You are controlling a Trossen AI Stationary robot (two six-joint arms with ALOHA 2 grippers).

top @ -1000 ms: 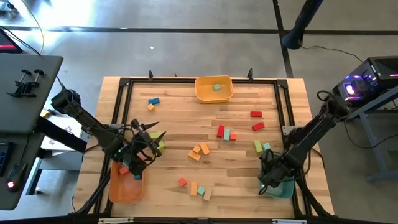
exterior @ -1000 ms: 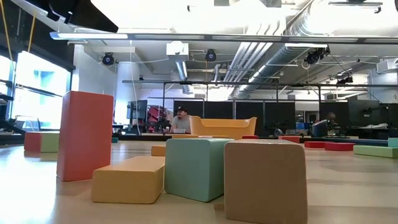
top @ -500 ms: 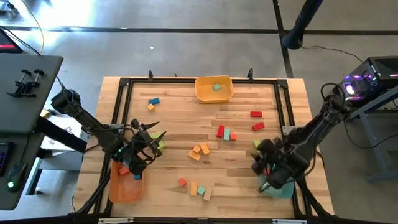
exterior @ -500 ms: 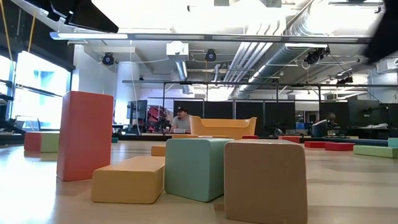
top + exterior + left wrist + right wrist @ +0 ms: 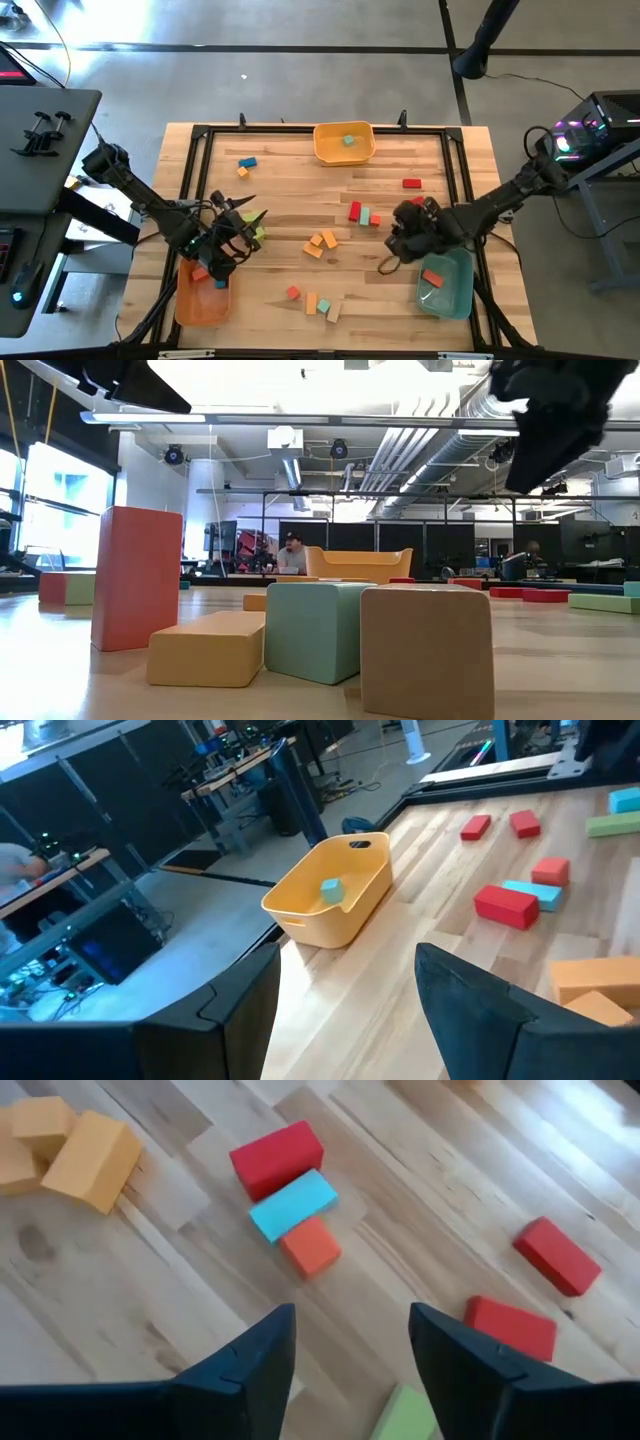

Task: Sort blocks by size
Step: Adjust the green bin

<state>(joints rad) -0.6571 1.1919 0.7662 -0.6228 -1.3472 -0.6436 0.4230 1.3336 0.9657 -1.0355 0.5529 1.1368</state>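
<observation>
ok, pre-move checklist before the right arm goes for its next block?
1. Right gripper open and empty: ok, fingers spread, nothing between them.
2. Target in view: ok, the red, blue and orange block cluster lies ahead of it.
3. Green block close under the fingers: ok.
4. Teal bin free to receive: ok, one red block inside.
5. Left gripper clear of the path: ok, over the orange bin on the far side.
6. Left gripper load: ok, open and empty.
</observation>
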